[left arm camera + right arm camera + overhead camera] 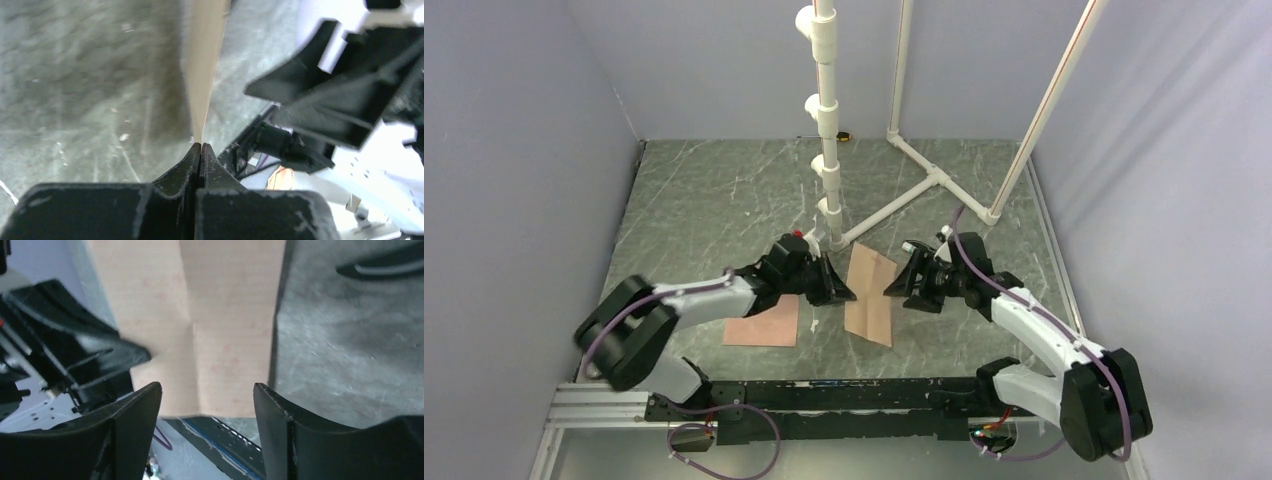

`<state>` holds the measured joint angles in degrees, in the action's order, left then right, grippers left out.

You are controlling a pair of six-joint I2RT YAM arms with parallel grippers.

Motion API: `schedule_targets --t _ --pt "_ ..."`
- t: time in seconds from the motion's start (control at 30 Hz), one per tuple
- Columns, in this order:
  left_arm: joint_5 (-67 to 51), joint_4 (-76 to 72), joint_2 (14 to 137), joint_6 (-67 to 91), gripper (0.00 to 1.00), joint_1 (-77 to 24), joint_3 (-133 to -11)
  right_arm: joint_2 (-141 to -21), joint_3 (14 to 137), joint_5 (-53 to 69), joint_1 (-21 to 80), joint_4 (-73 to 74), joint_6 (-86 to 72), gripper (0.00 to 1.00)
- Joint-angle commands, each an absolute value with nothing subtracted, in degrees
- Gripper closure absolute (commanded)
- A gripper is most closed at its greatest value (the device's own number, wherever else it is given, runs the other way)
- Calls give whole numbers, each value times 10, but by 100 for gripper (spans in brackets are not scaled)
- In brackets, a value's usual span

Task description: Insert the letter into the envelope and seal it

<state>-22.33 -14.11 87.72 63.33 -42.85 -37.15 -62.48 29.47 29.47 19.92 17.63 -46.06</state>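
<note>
Gripping letter (pixel 205 65) edge-on, left hand (pixel 200 148).

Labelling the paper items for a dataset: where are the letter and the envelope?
letter (pixel 871 298): top external view, middle of the tan sheet.
envelope (pixel 764 328): top external view, bare near half.

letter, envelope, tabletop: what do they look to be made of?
The letter: thin matte tan paper; creases hold, and the edge looks sheet-thin in the left wrist view. The envelope: matte pinkish paper, lying flat. The tabletop: grey-green with white veins; stone or printed laminate, cannot tell.
</note>
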Motion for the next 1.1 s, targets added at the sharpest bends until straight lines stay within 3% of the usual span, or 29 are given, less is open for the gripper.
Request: schedule_targets --t 0.0,0.2,0.4,0.47,0.67,0.87,0.97,1.07 --pt "-230 -70 747 534 98 -429 -380 -588 352 275 200 183 -451 25" --pt "-308 27 656 441 98 -430 -461 -512 404 240 200 164 -467 1" --pt "-366 95 631 403 98 -429 -569 -449 466 266 199 91 -488 1" --pt "-382 105 630 405 98 -429 -608 -435 481 294 199 64 -492 6" --pt "-463 201 667 419 98 -403 -748 -398 503 352 199 3 -473 34" --pt "-516 186 670 446 98 -375 -750 -400 534 396 199 -38 -456 61" --pt "-523 192 662 443 97 -348 -748 -406 555 403 199 -42 -442 62" --pt "-528 198 662 447 97 -318 -748 -407 561 417 199 -66 -442 46"
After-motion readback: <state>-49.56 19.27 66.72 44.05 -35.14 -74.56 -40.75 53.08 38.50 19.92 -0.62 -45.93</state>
